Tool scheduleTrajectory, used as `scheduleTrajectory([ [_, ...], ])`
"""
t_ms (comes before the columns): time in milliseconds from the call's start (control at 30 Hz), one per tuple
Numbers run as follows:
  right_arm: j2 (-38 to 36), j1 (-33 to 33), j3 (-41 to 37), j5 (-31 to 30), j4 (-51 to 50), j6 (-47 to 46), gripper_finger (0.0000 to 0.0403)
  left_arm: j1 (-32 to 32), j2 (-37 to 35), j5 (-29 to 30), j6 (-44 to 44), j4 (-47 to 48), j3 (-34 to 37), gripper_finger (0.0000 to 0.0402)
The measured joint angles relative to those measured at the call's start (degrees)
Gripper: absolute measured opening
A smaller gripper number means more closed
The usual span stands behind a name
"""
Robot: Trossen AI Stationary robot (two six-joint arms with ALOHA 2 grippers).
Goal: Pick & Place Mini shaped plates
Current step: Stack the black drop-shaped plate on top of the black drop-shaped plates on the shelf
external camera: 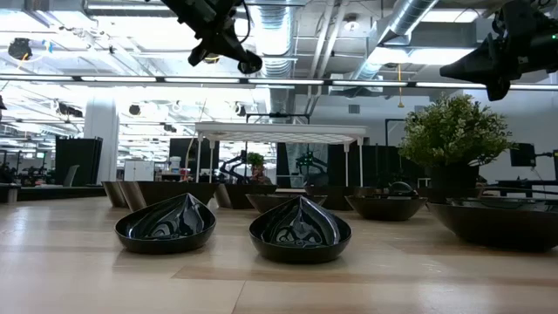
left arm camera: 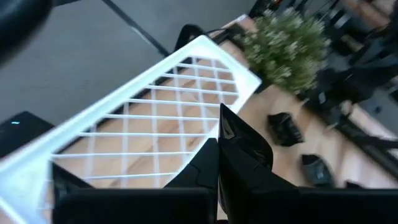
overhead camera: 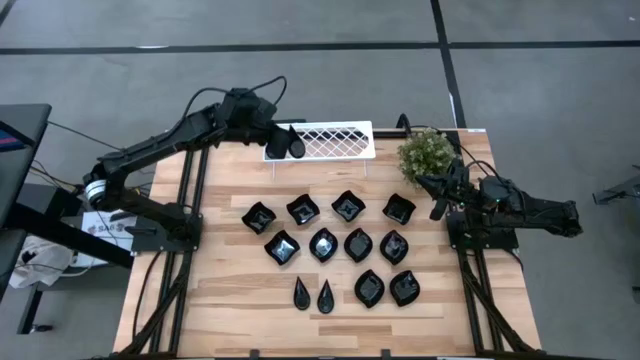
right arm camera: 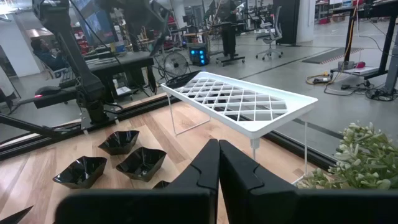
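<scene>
The left gripper (overhead camera: 296, 146) hung over the white wire rack (overhead camera: 335, 140) at the table's (overhead camera: 230, 290) far edge, jaws shut on a black teardrop plate (left arm camera: 242, 140), its lower part hidden. The right gripper (overhead camera: 438, 206) waited near the plant (overhead camera: 428, 153), jaws shut, empty.

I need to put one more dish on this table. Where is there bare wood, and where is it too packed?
Bare wood lies between the white rack and the top row of black plates, and along the near edge left of the two teardrop plates. The middle is crowded, and the plant fills the far right corner.
</scene>
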State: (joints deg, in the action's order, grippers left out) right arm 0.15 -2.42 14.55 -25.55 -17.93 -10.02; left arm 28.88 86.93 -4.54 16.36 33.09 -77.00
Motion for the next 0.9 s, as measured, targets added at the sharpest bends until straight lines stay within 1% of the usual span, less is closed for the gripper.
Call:
scheduleTrajectory([
  [167, 0.0, 0.0, 0.0, 0.0, 0.0, 0.0, 0.0001, 2.6, 2.7, 0.0, -5.7, 4.8, -5.0, 0.0005],
  [367, 0.0, 0.0, 0.0, 0.0, 0.0, 0.0, 0.0001, 5.9, 5.8, 0.0, -11.7, 9.2, -9.0, 0.0005],
  [567, 0.0, 0.0, 0.0, 0.0, 0.0, 0.0, 0.0001, 9.1, 8.3, 0.0, -16.8, 13.1, -10.0, 0.0005],
  [800, 0.0, 0.0, 0.0, 0.0, 0.0, 0.0, 0.0001, 12.7, 10.2, -0.4, -22.1, 14.9, -10.0, 0.0005],
  [900, 0.0, 0.0, 0.0, 0.0, 0.0, 0.0, 0.0001, 14.1, 10.7, -2.5, -24.1, 15.8, -10.0, 0.0005],
])
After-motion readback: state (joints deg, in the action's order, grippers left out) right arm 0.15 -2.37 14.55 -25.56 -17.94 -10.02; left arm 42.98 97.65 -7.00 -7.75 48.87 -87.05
